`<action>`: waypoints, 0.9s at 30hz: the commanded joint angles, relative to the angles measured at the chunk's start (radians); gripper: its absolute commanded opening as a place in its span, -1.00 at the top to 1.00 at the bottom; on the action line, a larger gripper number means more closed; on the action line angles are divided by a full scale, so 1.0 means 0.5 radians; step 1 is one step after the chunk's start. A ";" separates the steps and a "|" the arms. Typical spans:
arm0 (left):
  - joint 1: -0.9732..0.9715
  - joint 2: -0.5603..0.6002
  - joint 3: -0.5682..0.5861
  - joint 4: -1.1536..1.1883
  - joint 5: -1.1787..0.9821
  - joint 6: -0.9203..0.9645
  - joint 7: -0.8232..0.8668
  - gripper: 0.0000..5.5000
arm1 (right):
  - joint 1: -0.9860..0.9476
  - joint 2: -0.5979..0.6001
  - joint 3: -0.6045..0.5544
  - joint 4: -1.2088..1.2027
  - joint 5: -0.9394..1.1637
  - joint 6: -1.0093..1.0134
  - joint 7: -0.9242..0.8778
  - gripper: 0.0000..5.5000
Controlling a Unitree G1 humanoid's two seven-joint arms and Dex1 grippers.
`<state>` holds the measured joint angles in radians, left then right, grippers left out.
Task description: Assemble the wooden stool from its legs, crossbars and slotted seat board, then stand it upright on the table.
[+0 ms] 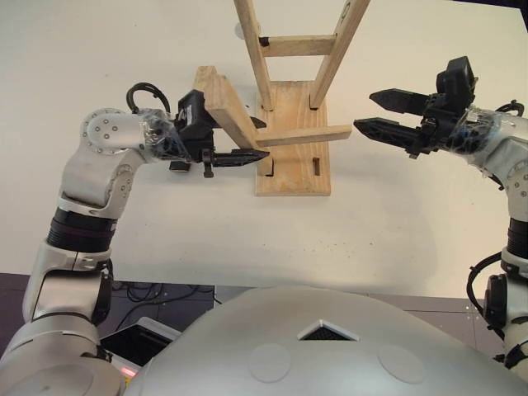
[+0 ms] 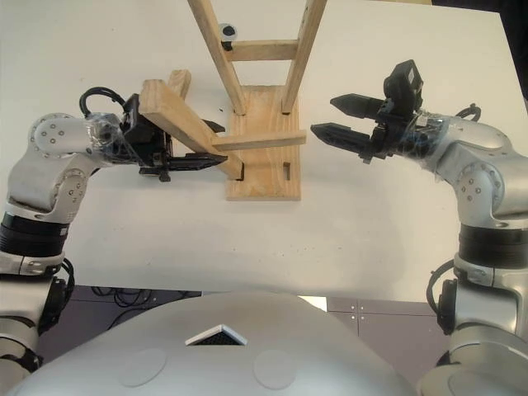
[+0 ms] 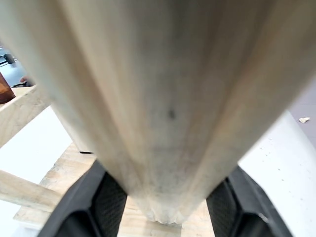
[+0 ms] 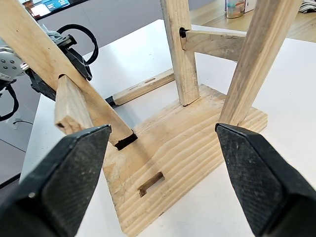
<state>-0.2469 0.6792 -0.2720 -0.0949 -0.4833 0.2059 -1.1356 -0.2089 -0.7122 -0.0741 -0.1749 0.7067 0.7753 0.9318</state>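
White table in a grey room, evenly lit.
Runs matte and faintly speckled to a straight near edge, with soft shadows on top. Drops off there to dark floor laid in tiles, black cables lying just under the edge at the left. Gives way to dark ground past the far right corner. From the right wrist: grey panel behind the table, lit screen at one end, wood-toned counter at the other.
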 commanded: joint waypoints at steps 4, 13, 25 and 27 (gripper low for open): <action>0.021 0.137 -0.577 0.175 0.515 0.534 0.045 0.26 | -0.024 0.074 0.044 0.057 -0.066 -0.049 -0.046 -0.41; -0.084 0.034 -0.225 0.031 0.362 0.306 0.370 0.03 | 0.011 0.012 -0.063 0.138 -0.098 -0.115 -0.079 -0.41; 0.452 -0.087 0.441 0.057 0.582 0.269 1.128 -0.10 | 0.114 0.059 -0.127 0.065 -0.090 -0.124 -0.184 -0.41; 0.464 -0.230 0.494 0.130 0.582 0.302 1.289 -0.10 | 0.106 0.058 -0.111 0.074 -0.093 -0.125 -0.179 -0.41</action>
<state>-0.0220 0.6059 -0.0516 -0.0556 -0.2013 0.3449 -0.5440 -0.1588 -0.6953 -0.1382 -0.1285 0.6668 0.7101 0.8464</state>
